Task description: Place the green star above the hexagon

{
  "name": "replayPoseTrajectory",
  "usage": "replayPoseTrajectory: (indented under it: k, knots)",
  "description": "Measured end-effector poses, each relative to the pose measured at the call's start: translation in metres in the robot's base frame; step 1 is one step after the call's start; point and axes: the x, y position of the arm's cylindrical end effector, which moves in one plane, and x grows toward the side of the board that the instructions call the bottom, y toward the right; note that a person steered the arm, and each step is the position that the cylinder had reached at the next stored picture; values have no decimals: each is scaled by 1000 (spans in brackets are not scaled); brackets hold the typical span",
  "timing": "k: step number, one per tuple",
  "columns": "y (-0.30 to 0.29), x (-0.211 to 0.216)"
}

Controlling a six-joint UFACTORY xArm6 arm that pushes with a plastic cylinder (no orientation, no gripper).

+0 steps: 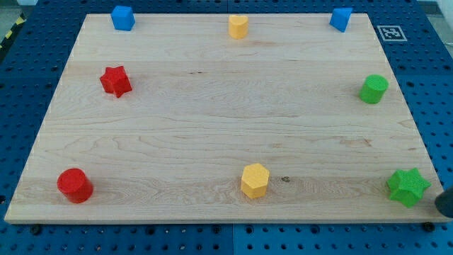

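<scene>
The green star lies at the view's bottom right corner of the wooden board. The yellow hexagon lies near the board's bottom edge, about the middle, well to the left of the star. A dark shape at the view's right edge, just right of the star, is my tip, mostly cut off by the frame. It sits off the board's corner, close to the star but apart from it.
A red cylinder lies bottom left, a red star upper left. A blue cube, a yellow heart-shaped block and another blue block lie along the top. A green cylinder lies at right.
</scene>
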Motion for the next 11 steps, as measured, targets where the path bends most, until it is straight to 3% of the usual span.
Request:
replayPoseTrajectory:
  k: [4, 8, 11]
  knots:
    - [-36, -29]
    - [-165, -72]
    - [-280, -143]
